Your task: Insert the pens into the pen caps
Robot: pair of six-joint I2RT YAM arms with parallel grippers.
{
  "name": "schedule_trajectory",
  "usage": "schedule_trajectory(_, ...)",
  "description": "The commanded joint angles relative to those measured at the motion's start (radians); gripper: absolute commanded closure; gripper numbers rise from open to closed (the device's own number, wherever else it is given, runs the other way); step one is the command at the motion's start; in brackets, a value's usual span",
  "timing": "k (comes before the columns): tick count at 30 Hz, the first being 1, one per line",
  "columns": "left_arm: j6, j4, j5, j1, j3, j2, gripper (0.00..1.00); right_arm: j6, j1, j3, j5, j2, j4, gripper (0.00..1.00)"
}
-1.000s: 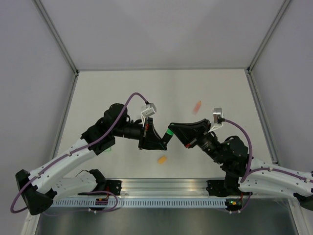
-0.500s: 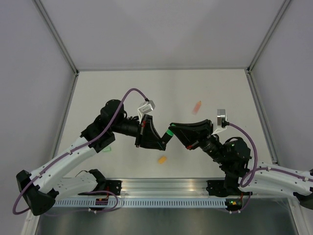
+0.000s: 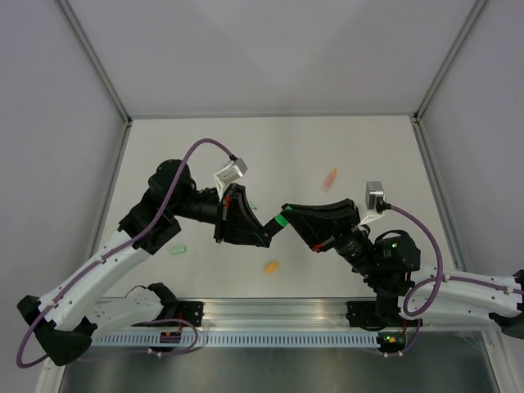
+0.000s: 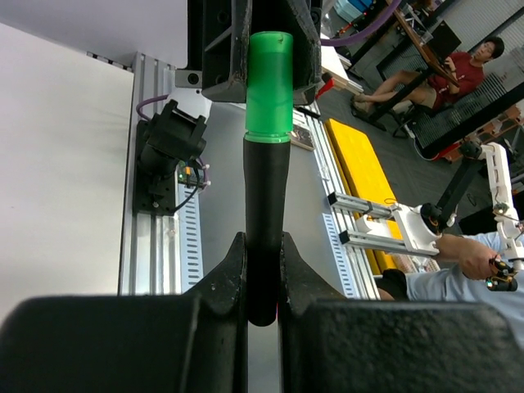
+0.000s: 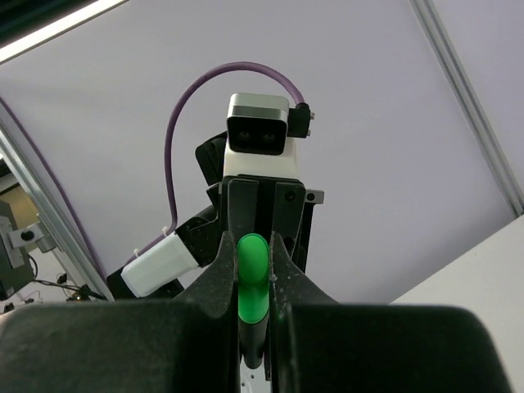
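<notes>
The black pen [image 4: 264, 205] is clamped between my left gripper's [image 4: 262, 246] shut jaws, body pointing away from the camera. The bright green cap [image 4: 269, 82] sits on its far end. My right gripper [image 5: 252, 246] is shut on that green cap [image 5: 251, 274], with the black pen body showing below it. In the top view the two grippers meet tip to tip above the table's middle: left gripper [image 3: 263, 235], green cap, right gripper [image 3: 286, 217]. The orange cap [image 3: 270, 266] lies on the table below them. The orange-pink pen [image 3: 330, 178] lies at the back right.
A small pale green piece [image 3: 175, 248] lies on the table beside the left arm's forearm, partly hidden, so I cannot tell whether it is a pen or a cap. Grey walls enclose the white table [image 3: 270, 147]. A slotted rail [image 3: 270, 337] runs along the near edge.
The left arm has swung back and to the left, its wrist rotating. The right gripper has risen. The pen and cap stay joined between the two grippers.
</notes>
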Motion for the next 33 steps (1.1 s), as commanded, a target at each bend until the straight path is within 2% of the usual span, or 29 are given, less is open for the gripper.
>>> schedule_trajectory(1,-0.028,0.376,-0.410,0.060,0.122,0.052,0.98,0.091,0.157,-0.090,-0.271,0.158,-0.576,1.00)
schedule_trajectory(9,-0.034,0.409,-0.435,0.061,0.050,0.055,0.98,0.102,0.191,-0.037,0.060,0.201,-0.576,1.00)
schedule_trajectory(13,-0.036,0.358,-0.425,0.061,0.080,0.067,0.98,0.052,0.210,0.012,0.034,0.265,-0.601,1.00)
schedule_trajectory(19,0.025,0.185,-0.484,0.069,0.157,0.078,0.98,0.027,0.237,0.003,0.033,0.284,-0.648,1.00)
schedule_trajectory(27,-0.085,0.277,-0.439,0.087,0.145,0.096,0.98,-0.034,0.302,0.019,0.002,0.336,-0.582,1.00)
schedule_trajectory(33,-0.084,0.283,-0.432,0.089,0.131,0.089,0.98,-0.045,0.329,0.034,0.063,0.344,-0.582,1.00)
